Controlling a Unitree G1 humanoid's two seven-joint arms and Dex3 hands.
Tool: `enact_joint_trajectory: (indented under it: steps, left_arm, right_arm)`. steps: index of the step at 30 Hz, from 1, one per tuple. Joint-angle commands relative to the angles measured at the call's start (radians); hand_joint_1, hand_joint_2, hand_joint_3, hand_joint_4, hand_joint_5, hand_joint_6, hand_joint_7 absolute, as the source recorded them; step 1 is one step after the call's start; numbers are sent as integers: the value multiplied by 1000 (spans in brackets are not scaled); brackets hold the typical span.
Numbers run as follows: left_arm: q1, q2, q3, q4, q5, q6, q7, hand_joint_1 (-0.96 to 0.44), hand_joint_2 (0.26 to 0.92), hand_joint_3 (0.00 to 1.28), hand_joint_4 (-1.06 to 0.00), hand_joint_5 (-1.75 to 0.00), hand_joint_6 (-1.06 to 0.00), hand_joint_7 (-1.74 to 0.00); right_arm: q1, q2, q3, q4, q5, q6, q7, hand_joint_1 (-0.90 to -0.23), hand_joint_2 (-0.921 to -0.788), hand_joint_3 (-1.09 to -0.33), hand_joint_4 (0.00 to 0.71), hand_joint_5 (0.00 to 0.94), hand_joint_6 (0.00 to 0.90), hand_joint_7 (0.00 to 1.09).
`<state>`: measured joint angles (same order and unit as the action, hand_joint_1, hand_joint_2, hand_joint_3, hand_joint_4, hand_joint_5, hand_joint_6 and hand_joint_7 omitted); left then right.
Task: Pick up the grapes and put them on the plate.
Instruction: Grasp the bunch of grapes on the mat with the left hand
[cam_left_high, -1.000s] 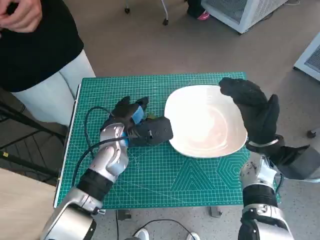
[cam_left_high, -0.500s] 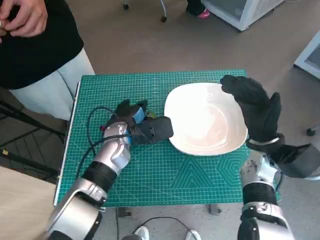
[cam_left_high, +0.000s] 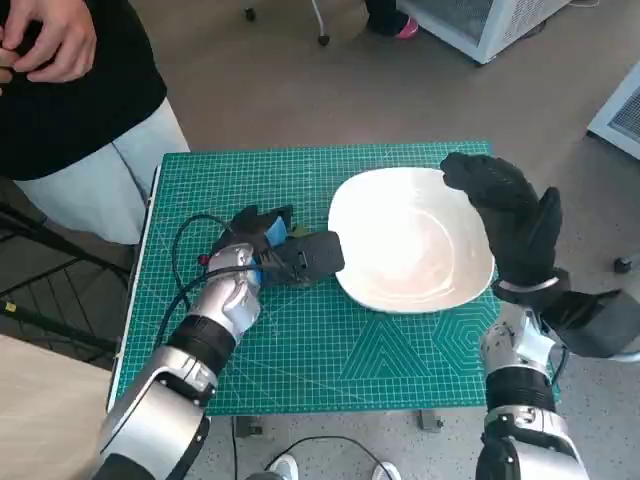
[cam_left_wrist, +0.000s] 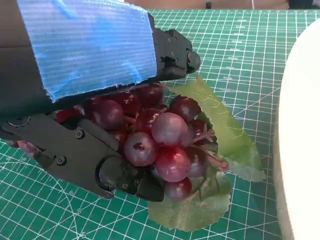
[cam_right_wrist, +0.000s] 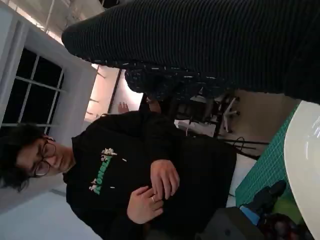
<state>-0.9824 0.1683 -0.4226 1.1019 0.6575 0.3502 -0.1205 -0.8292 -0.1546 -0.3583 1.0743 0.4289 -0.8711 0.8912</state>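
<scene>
- A wide white plate (cam_left_high: 410, 240) sat on the right half of a green cutting mat (cam_left_high: 320, 350); nothing lay inside it.
- The plate's pale rim also curved along one edge of the left wrist view (cam_left_wrist: 300, 145) and the right wrist view (cam_right_wrist: 302, 165).
- A bunch of dark red grapes (cam_left_wrist: 160, 135) with green cloth-like leaves (cam_left_wrist: 220, 135) lay on the mat just beside the plate's left rim, not on it.
- The left hand (cam_left_high: 268, 245), black with blue tape across its back, was closed around the grapes; in the left wrist view its black fingers (cam_left_wrist: 100, 165) wrapped under the bunch while the taped back (cam_left_wrist: 90, 45) covered it from above.
- In the head view the grapes themselves were almost hidden beneath that hand.
- The right hand (cam_left_high: 510, 215), in a black knitted glove, hovered over the plate's right rim with its fingers spread and nothing in them.
- A black cable (cam_left_high: 185, 255) looped across the mat beside the left forearm.
- The mat covered a small table standing on a grey-brown floor (cam_left_high: 300, 90).
- A person (cam_left_high: 70, 110) in a black top and pale trousers stood at the table's far left corner, hands held together; the right wrist view showed the same person (cam_right_wrist: 145, 180).
- A white appliance (cam_left_high: 480, 20) stood on the floor beyond the table.
</scene>
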Motion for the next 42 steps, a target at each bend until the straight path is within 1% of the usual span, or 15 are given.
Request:
enact_joint_trajectory:
  steps: [1, 3, 5, 10, 15, 17, 19, 20, 21, 22, 24, 25, 28, 32, 42]
  left_arm:
    - [-12, -5, -12, 36, -11, -1, -7, -381, 776, 3, -160, -19, -272, -21]
    - [-13, -5, -12, 40, -14, -4, -6, -378, 776, 3, -169, -15, -276, -18]
    - [-8, -3, -9, 40, -20, -11, -1, -374, 778, 3, -208, -29, -290, -22]
    - [5, 3, -1, 37, -37, -29, 14, -357, 784, 3, -364, -66, -352, -28]
    - [5, 5, -8, 41, -43, -35, 23, -351, 785, 3, -410, -69, -373, -26]
    - [8, 5, -24, 49, -28, -48, 53, -198, 814, 18, -469, -318, -447, -71]
    - [12, 5, -46, 60, -6, -61, 91, 62, 864, 62, -545, -768, -560, -224]
    - [13, 5, -56, 64, 3, -64, 103, 128, 880, 85, -560, -928, -588, -331]
    - [13, 5, -66, 68, 10, -64, 113, 156, 893, 109, -566, -1079, -595, -480]
    - [13, 5, -74, 72, 17, -64, 120, 141, 902, 129, -563, -1190, -588, -627]
    - [11, 4, -86, 80, 24, -63, 129, 69, 912, 161, -545, -1342, -562, -875]
    - [9, 3, -89, 84, 26, -62, 131, 48, 915, 171, -536, -1392, -557, -944]
    - [4, 1, -96, 92, 27, -58, 131, 19, 919, 194, -501, -1493, -557, -1029]
    - [4, 2, -102, 91, 23, -57, 131, 9, 921, 215, -455, -1568, -565, -1050]
    - [11, 10, -88, 80, 1, -69, 137, 5, 921, 255, -464, -1551, -461, -1180]
  right_arm:
    - [10, -1, -5, 15, 2, 4, 9, -576, -921, -574, 357, 1, 434, 1]
    - [10, 0, -5, 15, 2, 4, 9, -576, -921, -574, 357, 1, 434, 1]
    - [10, 0, -5, 14, 2, 4, 9, -577, -921, -574, 358, 1, 434, 1]
    - [11, 1, -5, 13, 2, 5, 9, -580, -921, -573, 358, 1, 434, 1]
    - [11, 1, -5, 13, 2, 5, 9, -580, -921, -573, 358, 1, 434, 1]
    - [12, 1, -4, 12, 2, 5, 9, -580, -921, -572, 358, 1, 434, 1]
    - [12, 2, -4, 10, 2, 5, 8, -580, -921, -572, 359, 1, 435, 1]
    - [12, 1, -4, 10, 2, 5, 8, -581, -921, -572, 359, 1, 435, 2]
    - [12, 1, -4, 10, 2, 6, 8, -581, -921, -571, 359, 1, 435, 2]
    - [12, 1, -4, 10, 2, 7, 9, -581, -921, -571, 359, 1, 435, 2]
    - [11, 0, -4, 10, 3, 8, 9, -582, -921, -570, 359, 1, 435, 2]
    - [11, 0, -4, 11, 2, 9, 8, -582, -921, -570, 359, 1, 436, 2]
    - [11, 1, -3, 10, 1, 9, 6, -584, -921, -570, 360, 1, 436, 2]
    - [13, 2, -3, 8, 1, 7, 6, -585, -921, -569, 359, 1, 436, 2]
    - [11, 2, -2, 10, -1, 5, 5, -591, -921, -570, 359, 0, 435, 1]
